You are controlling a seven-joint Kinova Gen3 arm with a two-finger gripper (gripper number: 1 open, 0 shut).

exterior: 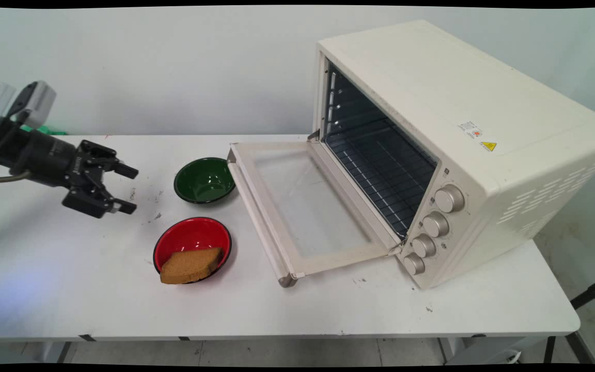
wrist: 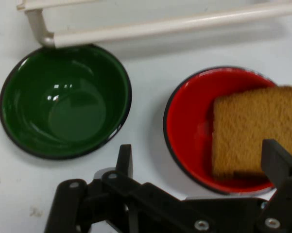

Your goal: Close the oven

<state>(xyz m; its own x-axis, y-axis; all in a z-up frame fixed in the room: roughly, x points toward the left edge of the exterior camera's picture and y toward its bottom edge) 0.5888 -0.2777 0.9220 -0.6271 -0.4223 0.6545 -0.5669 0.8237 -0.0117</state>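
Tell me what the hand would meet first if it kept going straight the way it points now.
Probably the gap between the green bowl and the red bowl holding the bread slice. The open hand points toward both; beyond them lies the oven door. Height is unclear, so it might pass over the bowls.

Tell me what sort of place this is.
Probably a robot test bench staged as a kitchen: a cream toaster oven with its door open, a bare white table, and the arm's black hand.
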